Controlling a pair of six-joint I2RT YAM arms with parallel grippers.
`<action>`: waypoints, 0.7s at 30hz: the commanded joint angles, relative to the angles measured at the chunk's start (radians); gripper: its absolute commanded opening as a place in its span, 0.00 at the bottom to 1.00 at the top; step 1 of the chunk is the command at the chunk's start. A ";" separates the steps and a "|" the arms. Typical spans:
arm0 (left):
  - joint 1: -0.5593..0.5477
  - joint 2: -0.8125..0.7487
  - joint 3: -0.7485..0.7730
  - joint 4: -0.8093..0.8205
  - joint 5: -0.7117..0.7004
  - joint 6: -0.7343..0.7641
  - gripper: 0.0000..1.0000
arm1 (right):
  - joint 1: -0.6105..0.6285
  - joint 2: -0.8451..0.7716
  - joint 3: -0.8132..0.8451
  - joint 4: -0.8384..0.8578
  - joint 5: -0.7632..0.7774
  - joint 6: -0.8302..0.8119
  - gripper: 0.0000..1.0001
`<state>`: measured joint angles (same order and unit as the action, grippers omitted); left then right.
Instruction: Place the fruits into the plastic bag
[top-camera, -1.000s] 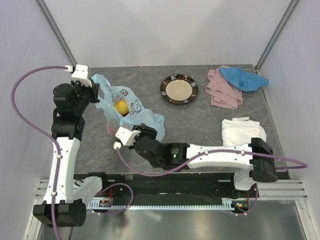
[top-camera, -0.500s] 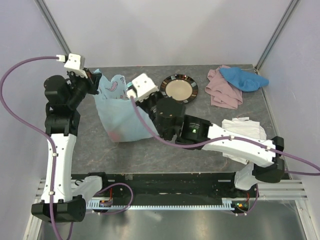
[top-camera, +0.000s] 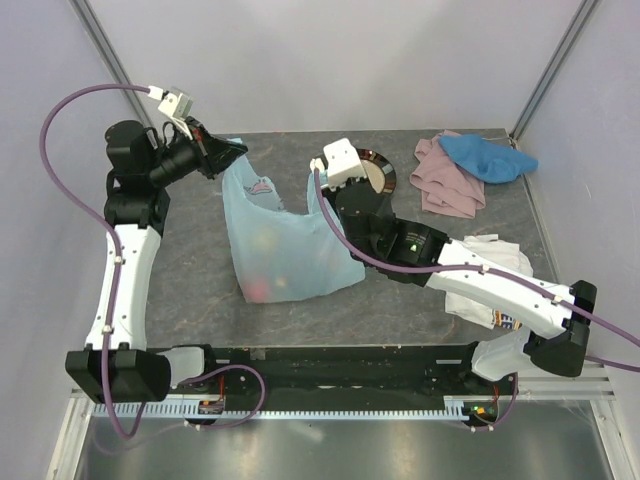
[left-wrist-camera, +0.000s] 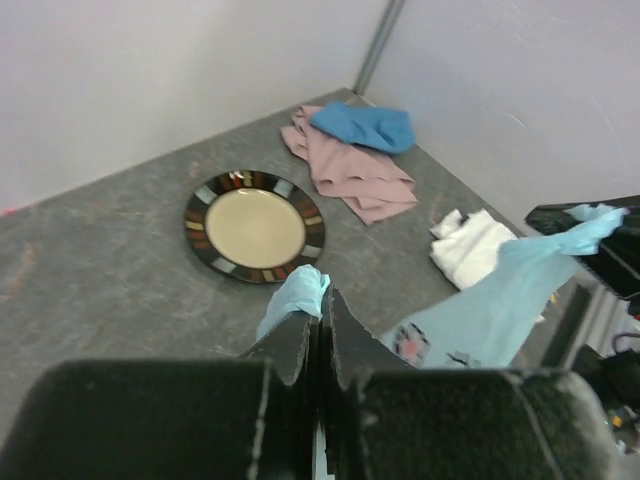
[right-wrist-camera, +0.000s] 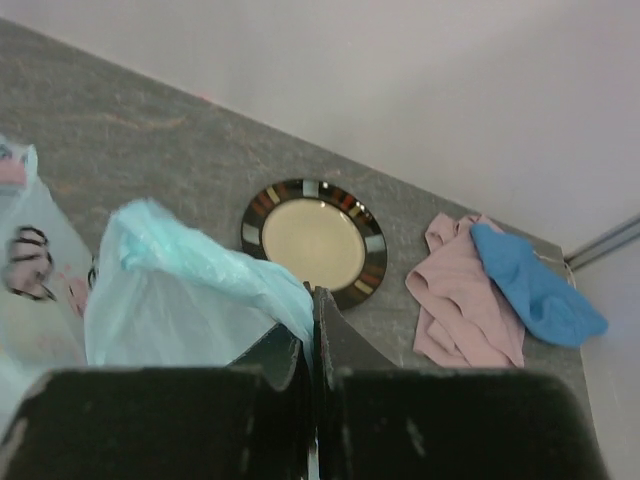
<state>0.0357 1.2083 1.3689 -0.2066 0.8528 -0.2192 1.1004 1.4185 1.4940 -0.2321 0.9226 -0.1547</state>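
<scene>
Two grippers, left gripper (left-wrist-camera: 320, 305) and right gripper (right-wrist-camera: 312, 300), each pinch tight a handle of the plastic bag (top-camera: 285, 245), hung between them with the fruits (top-camera: 262, 288) dimly visible inside; loading seems done, so the next move is probably to lower together and release.

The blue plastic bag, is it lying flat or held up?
Held up. The left gripper and right gripper each pinch a top corner, and the plastic bag stretches between them, fruits showing faintly inside.

Top camera looks down from behind; both wrist cameras share the plate (left-wrist-camera: 254, 228).
</scene>
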 joint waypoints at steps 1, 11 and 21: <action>-0.010 0.013 0.038 0.130 0.143 -0.059 0.02 | -0.017 -0.072 -0.014 -0.044 0.035 0.092 0.00; -0.013 -0.018 -0.066 0.139 0.101 0.003 0.02 | -0.039 -0.090 -0.057 -0.058 0.022 0.141 0.00; -0.014 -0.067 -0.123 0.133 0.029 0.009 0.38 | -0.053 -0.108 -0.092 -0.121 -0.063 0.218 0.23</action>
<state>0.0257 1.2034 1.2476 -0.1177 0.9161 -0.2298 1.0512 1.3430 1.4055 -0.3386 0.8986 0.0250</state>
